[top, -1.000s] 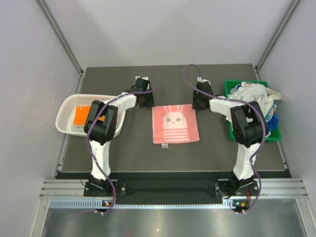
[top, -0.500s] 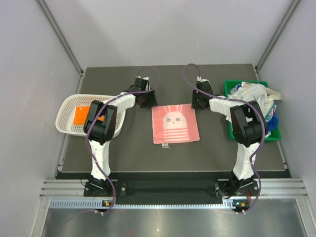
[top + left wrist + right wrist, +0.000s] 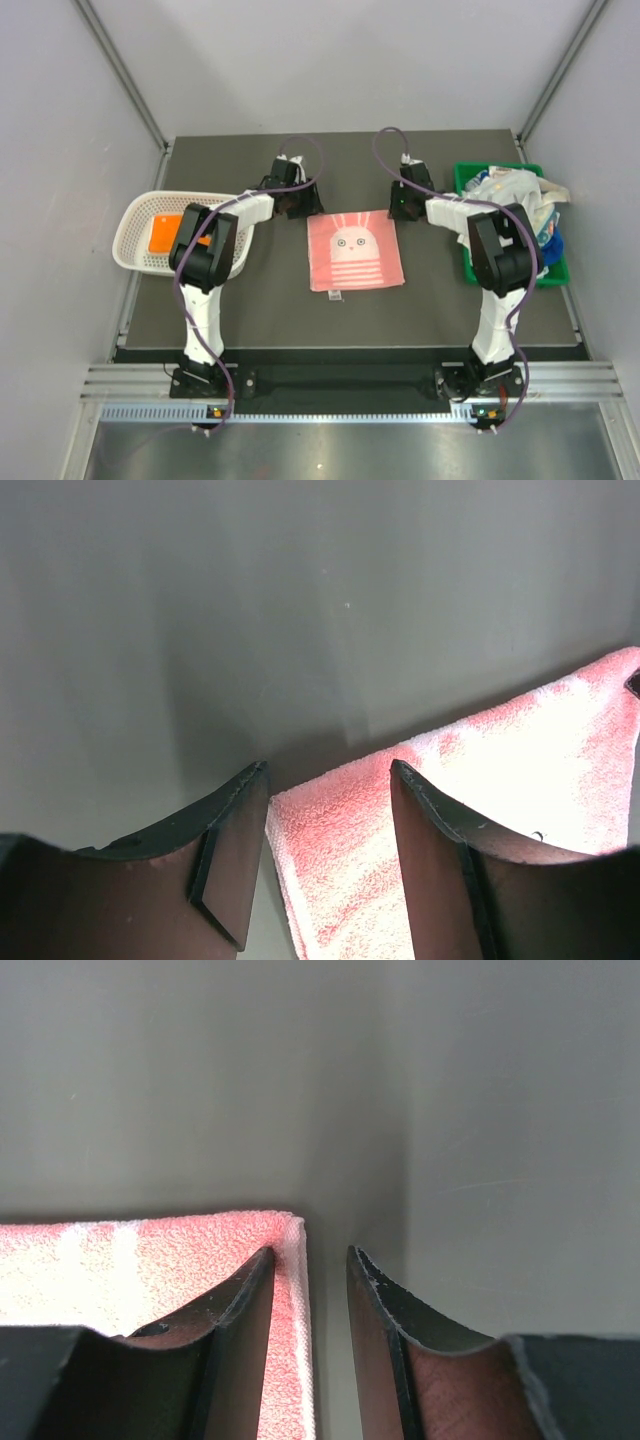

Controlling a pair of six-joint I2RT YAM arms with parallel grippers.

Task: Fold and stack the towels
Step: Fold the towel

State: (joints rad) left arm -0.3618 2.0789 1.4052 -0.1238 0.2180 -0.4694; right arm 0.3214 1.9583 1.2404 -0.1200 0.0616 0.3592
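Left gripper [image 3: 328, 772]: fingers parted, one corner of the pink towel [image 3: 354, 250] lying between them. Right gripper [image 3: 308, 1252]: parted, narrower gap, the neighbouring corner between its fingers; contact uncertain. Towel lies flat between both grippers. Step, likely: corner pickup for the first fold. Next: close both, lift, draw across evenly.

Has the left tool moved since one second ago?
Yes. The left tool has shifted slightly right, away from the white mesh plastic basket and toward the far left corner of the pink rabbit-patterned cloth towel.
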